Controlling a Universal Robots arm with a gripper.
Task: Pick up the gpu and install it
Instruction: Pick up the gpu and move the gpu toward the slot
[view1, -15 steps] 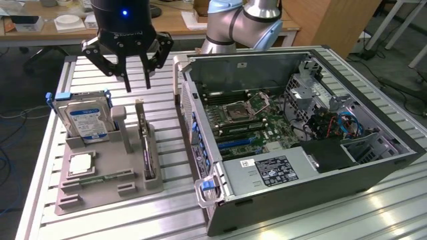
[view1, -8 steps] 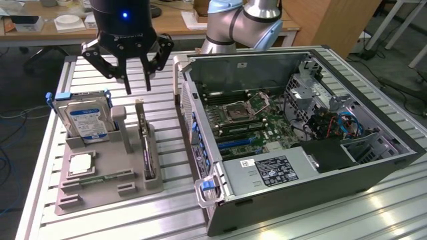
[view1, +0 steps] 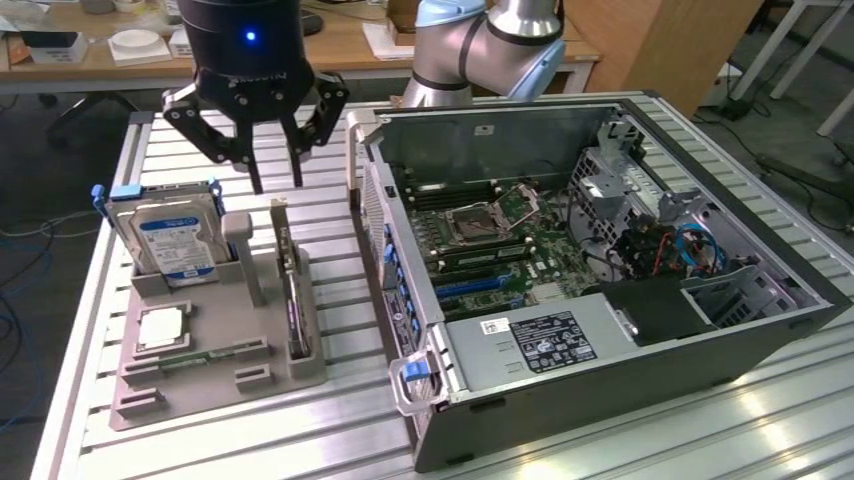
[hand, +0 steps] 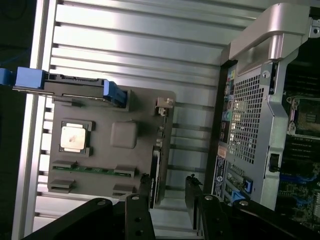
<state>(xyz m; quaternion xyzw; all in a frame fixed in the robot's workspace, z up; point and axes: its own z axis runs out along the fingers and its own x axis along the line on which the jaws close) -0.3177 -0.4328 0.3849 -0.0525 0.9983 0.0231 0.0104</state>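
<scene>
Tool: gripper (view1: 275, 178) hangs fingers-down with jaws spread and nothing between them; in the wrist view (hand: 168, 189) the same.
Task item: gpu (view1: 288, 292) stands on its long edge in a slot of the grey holder (view1: 200, 390), on the holder's 3 o'clock side in the exterior view.
Tool to item: fingertips are just above the gpu's 12 o'clock end, apart from it. From the wrist, the gpu's thin edge (hand: 156, 167) runs between the two fingers, nearer one.
Edges: the gpu's top edge is free.
Neighbours: hard drive (view1: 167, 235) upright at the gpu's 10 o'clock; processor chip (view1: 160, 328) flat and memory stick (view1: 214, 352) on its long edge at 8 o'clock.
Open room: a strip of bare slatted table (view1: 350, 330) separates the holder from the computer case (view1: 627, 400) at 3 o'clock.
Case: lies side-open, motherboard (view1: 514, 240) exposed.
</scene>
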